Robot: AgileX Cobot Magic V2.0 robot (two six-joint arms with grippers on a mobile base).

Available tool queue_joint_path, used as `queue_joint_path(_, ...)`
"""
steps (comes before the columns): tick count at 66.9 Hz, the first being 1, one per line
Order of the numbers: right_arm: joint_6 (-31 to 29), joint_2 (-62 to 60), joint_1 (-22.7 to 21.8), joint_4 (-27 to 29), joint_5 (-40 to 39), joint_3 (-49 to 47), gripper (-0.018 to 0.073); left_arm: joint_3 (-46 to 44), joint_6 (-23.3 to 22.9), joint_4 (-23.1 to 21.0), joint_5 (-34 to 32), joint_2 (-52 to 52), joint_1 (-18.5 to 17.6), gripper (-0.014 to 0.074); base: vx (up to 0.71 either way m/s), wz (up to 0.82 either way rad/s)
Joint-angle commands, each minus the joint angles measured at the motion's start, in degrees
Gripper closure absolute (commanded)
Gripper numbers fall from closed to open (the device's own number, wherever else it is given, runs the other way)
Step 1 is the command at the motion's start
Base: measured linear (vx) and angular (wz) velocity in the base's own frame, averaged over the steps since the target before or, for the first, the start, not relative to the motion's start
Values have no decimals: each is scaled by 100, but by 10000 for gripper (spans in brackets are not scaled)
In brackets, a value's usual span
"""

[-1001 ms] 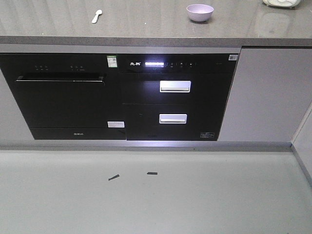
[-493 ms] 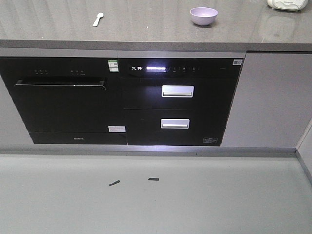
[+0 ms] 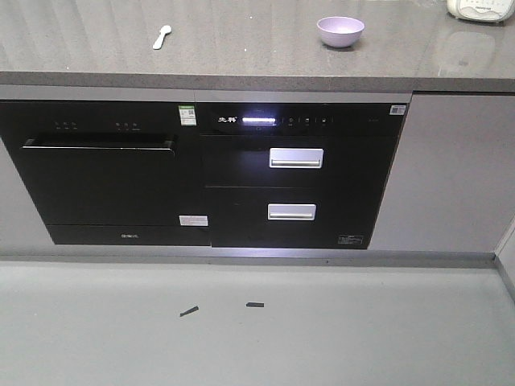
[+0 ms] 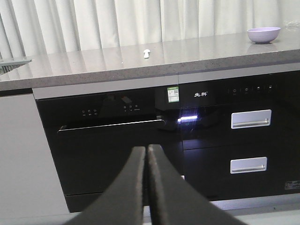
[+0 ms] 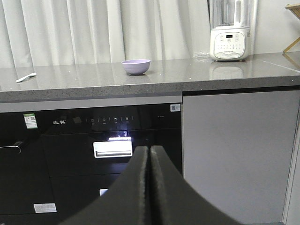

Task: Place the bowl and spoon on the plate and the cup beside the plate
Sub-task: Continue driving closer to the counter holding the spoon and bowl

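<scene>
Nearest the wrist cameras, the left gripper [image 4: 146, 151] and the right gripper [image 5: 149, 150] each have their two dark fingers pressed flat together with nothing between them. Both are held in front of the cabinets and above counter height. Neither arm shows in the front view, so their reach to the counter cannot be judged.

On the pale grey floor [image 3: 362, 338] lie two small dark strips [image 3: 188, 311]; what they are is too small to tell. Beyond stands the glossy black built-in appliance front [image 3: 105, 185], with two silver drawer handles [image 3: 296, 158] to its right.

I judge the main risk to be a strike. With the base well short of the cabinets and the grippers above counter height, an advance with a careless descent could knock a finger against the black glass or the overhanging edge of the speckled grey stone countertop [image 3: 241, 56].

On that counter, the small white plastic spoon [image 3: 162, 36] lies to the left. The round lavender-purple plastic bowl [image 3: 339, 31] sits upright well apart to the right. Flat and light, the spoon could skid away from closed or badly aimed fingers.

Farther right stands a white blender-like appliance [image 5: 229, 30], cut off in the front view. White curtains [image 4: 140, 23] hang behind. The plate and the cup appear in no view, so the goal spot is unknown.
</scene>
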Motion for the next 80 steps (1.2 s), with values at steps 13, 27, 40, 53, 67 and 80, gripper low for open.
queue_joint_path(13, -13, -62, -7, -25, -402, 25, 562, -44, -33, -5, -382, -20, 9, 603, 8, 1)
queue_joint_path(27, -13, -62, -7, -25, -402, 25, 562, -44, -33, -5, -382, -20, 9, 603, 8, -1)
queue_joint_path(40, -13, -62, -7, -25, -402, 25, 562, -44, -33, -5, -382, -20, 9, 603, 8, -2)
queue_joint_path(53, -13, -62, -7, -25, -402, 25, 562, -44, -33, -5, -382, -20, 9, 603, 8, -1)
queue_joint_path(67, -13, -62, -7, -25, -402, 25, 562, -44, -33, -5, -382, -20, 9, 603, 8, -1)
queue_joint_path(80, -13, -62, -7, -25, -402, 25, 562, -44, -33, -5, -382, -20, 9, 603, 8, -2)
